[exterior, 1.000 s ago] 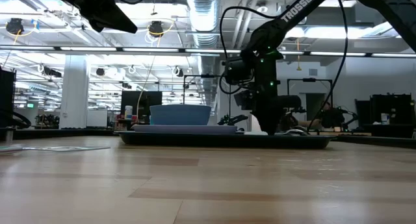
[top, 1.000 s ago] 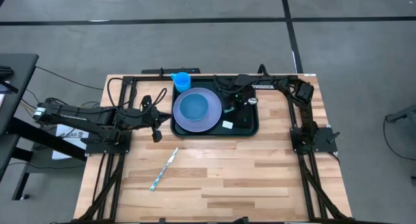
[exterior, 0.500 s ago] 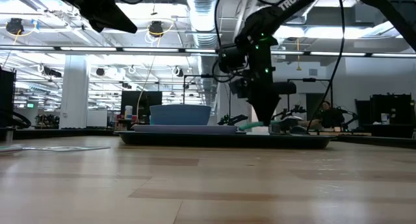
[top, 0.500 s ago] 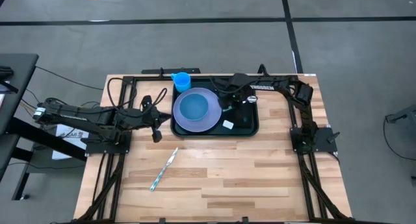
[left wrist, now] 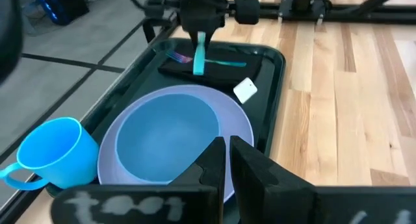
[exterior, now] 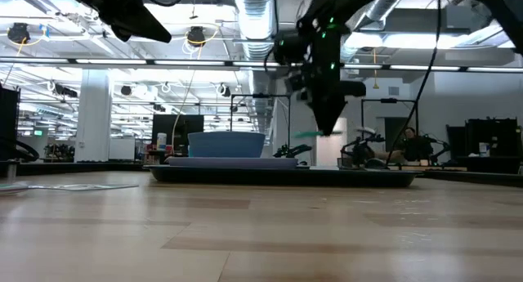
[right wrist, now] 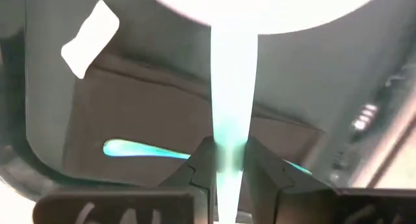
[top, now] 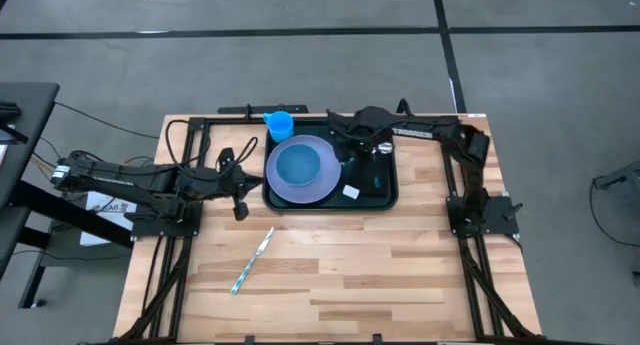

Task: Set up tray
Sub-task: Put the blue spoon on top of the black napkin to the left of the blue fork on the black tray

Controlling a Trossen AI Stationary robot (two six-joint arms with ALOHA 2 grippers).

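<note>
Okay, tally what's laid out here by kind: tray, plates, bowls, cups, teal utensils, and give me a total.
Tray: 1
Plate: 1
Bowl: 1
Cup: 1
Teal utensils: 3, that one held by the right hand, one lying in the tray, one on the table
Total: 7

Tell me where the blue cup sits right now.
In the high view, the cup stands at the tray's far-left corner, against the plate, handle pointing left.
</note>
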